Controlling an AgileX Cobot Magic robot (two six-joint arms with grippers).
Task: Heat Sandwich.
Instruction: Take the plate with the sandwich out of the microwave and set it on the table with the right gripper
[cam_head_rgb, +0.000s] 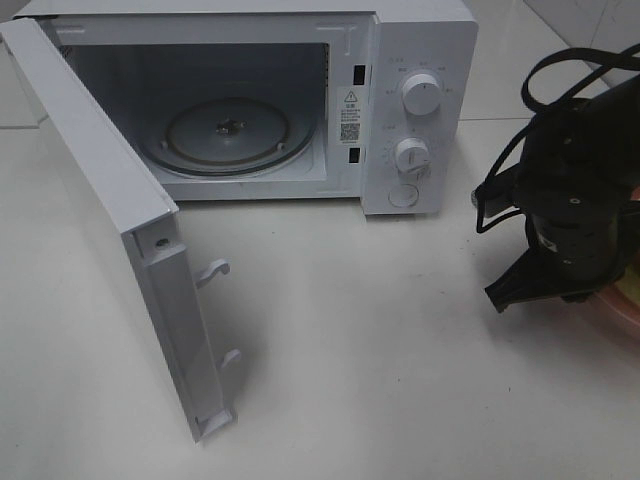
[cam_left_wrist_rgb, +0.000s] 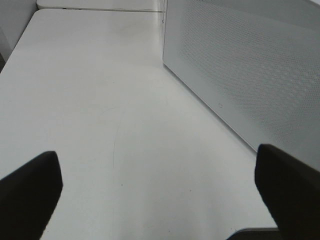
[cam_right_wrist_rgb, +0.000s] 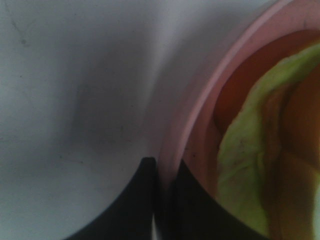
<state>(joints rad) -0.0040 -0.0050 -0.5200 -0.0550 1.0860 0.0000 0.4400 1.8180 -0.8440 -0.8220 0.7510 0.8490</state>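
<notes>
At the right edge of the table (cam_head_rgb: 400, 380), the right gripper (cam_right_wrist_rgb: 164, 200) is clenched on the rim of a pink plate (cam_right_wrist_rgb: 200, 100), one finger outside the rim and one inside. On that plate lies the sandwich (cam_right_wrist_rgb: 265, 165), seen close up as green leaf over tan bread (the high camera hides it behind the arm). The left gripper (cam_left_wrist_rgb: 160, 195) hangs released over bare table beside the microwave door (cam_head_rgb: 110, 220), holding nothing.

The step in hand looks like carrying the plated sandwich to the oven. The microwave (cam_head_rgb: 300, 100) stands at the back with its door swung fully open and its glass turntable (cam_head_rgb: 228, 135) bare. The next move likely calls for lifting the plate level, keeping the pinch on the rim firm, then sliding it leftward through the opening and onto the turntable.

Counted: one microwave, one plate, one sandwich, two knobs (cam_head_rgb: 420, 95) on the panel, two grippers.
</notes>
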